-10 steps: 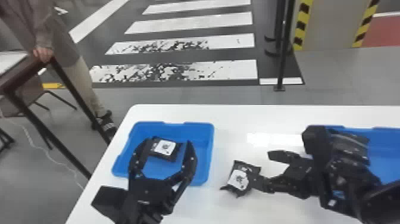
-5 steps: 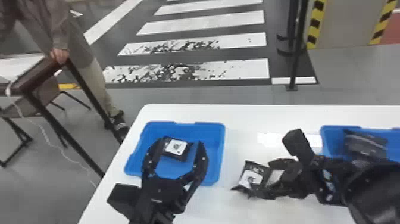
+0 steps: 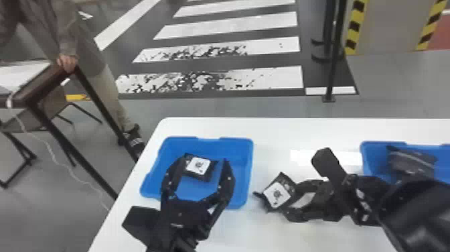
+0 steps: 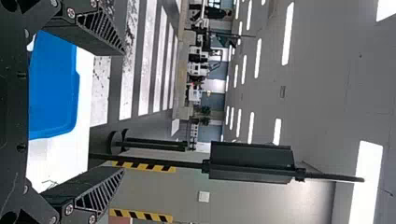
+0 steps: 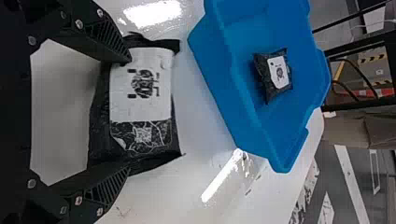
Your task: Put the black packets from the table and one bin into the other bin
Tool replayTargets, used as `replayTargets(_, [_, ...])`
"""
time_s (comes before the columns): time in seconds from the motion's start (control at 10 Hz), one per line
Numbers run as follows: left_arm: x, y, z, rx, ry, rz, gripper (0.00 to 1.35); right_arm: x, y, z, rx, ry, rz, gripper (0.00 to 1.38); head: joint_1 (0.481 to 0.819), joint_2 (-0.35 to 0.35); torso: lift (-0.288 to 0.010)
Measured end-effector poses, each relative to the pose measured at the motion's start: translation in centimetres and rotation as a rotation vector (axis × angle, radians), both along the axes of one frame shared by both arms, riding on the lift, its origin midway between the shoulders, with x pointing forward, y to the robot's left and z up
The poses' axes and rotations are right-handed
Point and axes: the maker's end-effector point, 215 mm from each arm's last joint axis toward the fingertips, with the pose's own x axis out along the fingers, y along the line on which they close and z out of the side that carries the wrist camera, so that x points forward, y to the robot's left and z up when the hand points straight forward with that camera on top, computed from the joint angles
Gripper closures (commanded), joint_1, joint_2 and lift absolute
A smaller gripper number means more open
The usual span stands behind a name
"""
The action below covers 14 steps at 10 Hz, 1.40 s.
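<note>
Spanning the desk packet along its long axis, the right fingers stand apart. The left fingers, farther off, are spread.

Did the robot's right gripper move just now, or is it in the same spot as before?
Yes. The right gripper has moved a little to the left, closer to the left-hand blue bin.

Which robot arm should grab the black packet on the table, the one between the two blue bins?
The right, I think. The right fingers are spread around the packet, one on each side. The left fingers are farther away, over the left bin.
</note>
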Motion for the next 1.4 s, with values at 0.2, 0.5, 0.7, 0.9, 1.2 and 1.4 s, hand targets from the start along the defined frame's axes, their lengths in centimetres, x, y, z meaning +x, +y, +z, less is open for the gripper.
replayTargets(0.2, [0.0,0.0,-0.1,-0.001,0.002,0.000,0.16,-0.6,-0.3,-0.8,-0.014,0.039,-0.011,0.90,0.695,0.262,-0.110])
replayTargets(0.5, [-0.2,0.1,-0.3,-0.003,0.005,0.001,0.16,-1.3,0.6,-0.1,0.015,0.038,-0.027,1.16,0.695,0.275,-0.110])
replayTargets(0.7, [-0.2,0.1,-0.4,-0.003,0.009,0.000,0.16,-1.4,0.8,0.1,0.029,0.033,-0.031,1.12,0.695,0.279,-0.110])
replayTargets(0.9, [-0.2,0.3,-0.5,-0.001,0.010,0.001,0.16,-1.1,2.7,3.4,0.105,-0.027,-0.008,0.20,0.695,0.299,-0.110])
replayTargets(1.2, [-0.2,0.2,-0.5,-0.001,0.011,-0.001,0.16,0.5,4.8,8.8,0.144,-0.142,0.012,0.06,0.695,0.322,-0.110])
replayTargets(1.4, [-0.1,0.2,-0.5,-0.003,0.010,-0.001,0.16,2.9,3.6,8.6,0.079,-0.188,-0.036,0.05,0.695,0.304,-0.110])
